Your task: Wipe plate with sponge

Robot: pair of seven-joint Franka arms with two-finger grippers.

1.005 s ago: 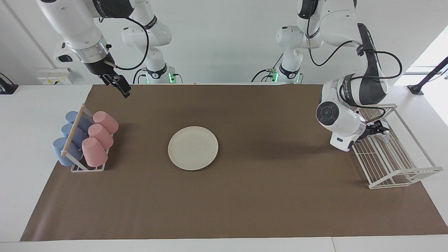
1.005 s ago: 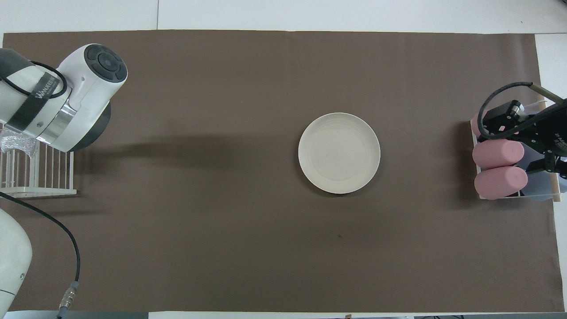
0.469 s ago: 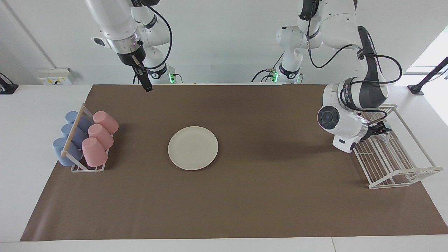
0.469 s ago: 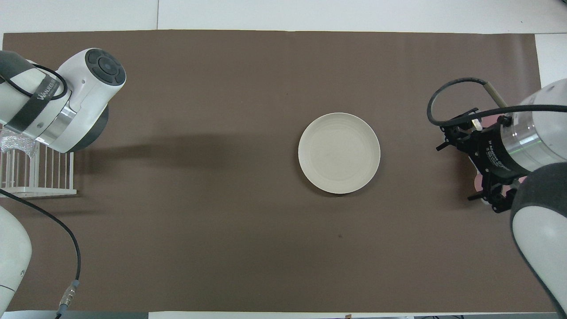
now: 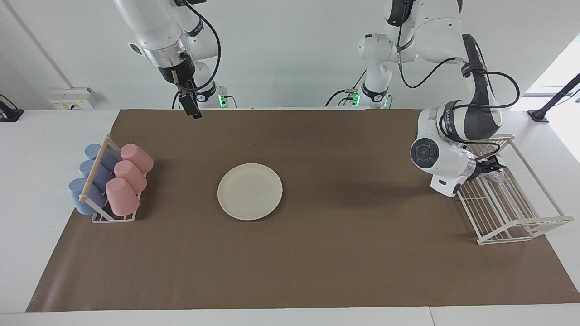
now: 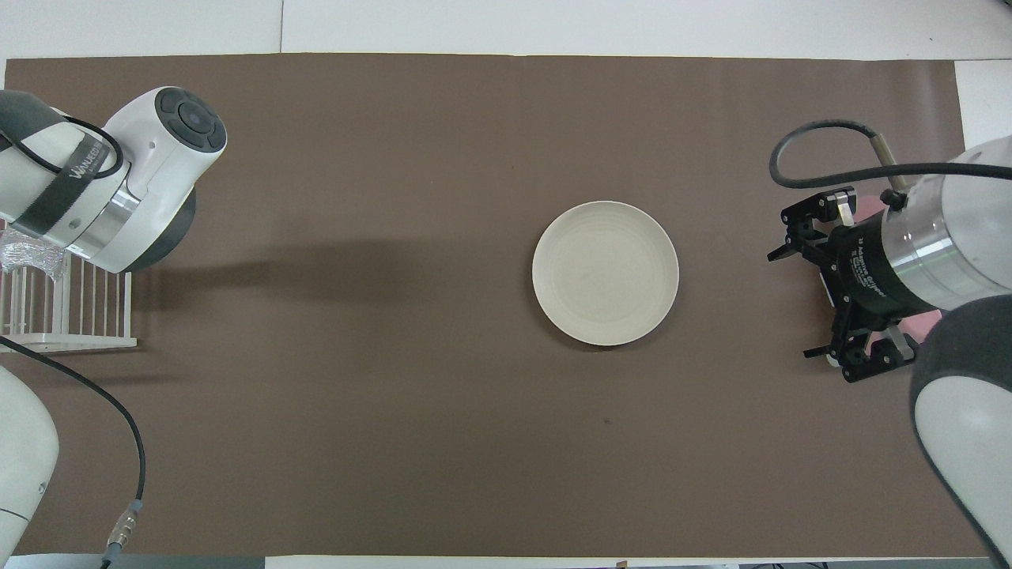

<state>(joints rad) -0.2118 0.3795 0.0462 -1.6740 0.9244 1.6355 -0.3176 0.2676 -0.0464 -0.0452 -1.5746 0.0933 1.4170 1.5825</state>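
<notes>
Silvery sponge [image 5: 497, 178] in wire rack [image 5: 521, 213], touching left gripper [image 5: 493, 167]; fingers' state can't tell.

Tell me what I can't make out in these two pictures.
- Left hand: overhead view, hidden under its own wrist; facing view, too small to tell whether it touches the sponge.
- Sponge: overhead view, mostly covered by the left arm.
- Cups: overhead view, nearly all hidden beneath the right hand and its arm.
- Wire rack: overhead view, cut off by the picture's edge.

one high camera faces the robots, another looks steeply down; both share the plate [image 5: 249, 191].
</notes>
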